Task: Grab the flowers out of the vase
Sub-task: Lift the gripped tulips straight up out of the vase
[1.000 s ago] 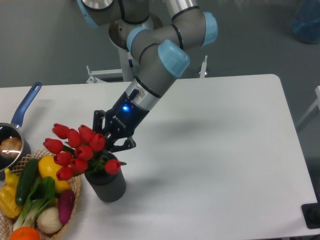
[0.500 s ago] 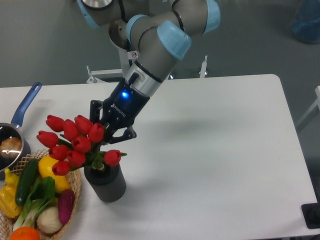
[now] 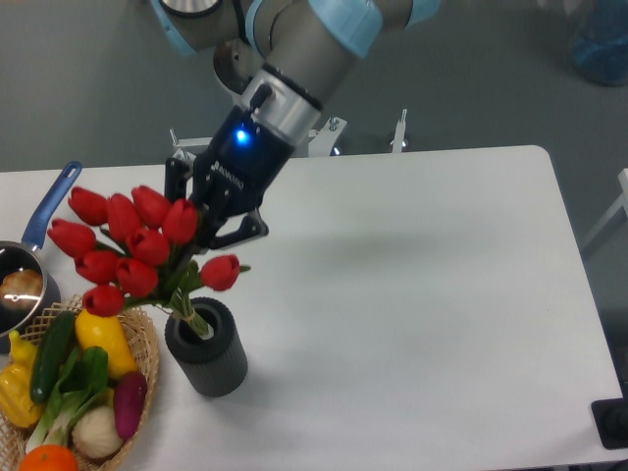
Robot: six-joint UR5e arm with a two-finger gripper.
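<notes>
Camera view: the gripper point(image 3: 199, 234) is clamped on the flowers point(image 3: 128, 250) just under the buds, and the bunch leans left over the basket point(image 3: 147, 378). Its pale stalk end is at the mouth of the vase point(image 3: 207, 348) on the tabletop point(image 3: 422, 294). The lift looks nearly finished; next, raise straight up until the stalk clears. White lettering on the gripper body is too small to read.

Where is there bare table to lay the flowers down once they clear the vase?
The white table is bare right of the vase, out to its right and front edges. The left end is crowded: wicker basket, saucepan, and the gripper holding the flowers.
</notes>
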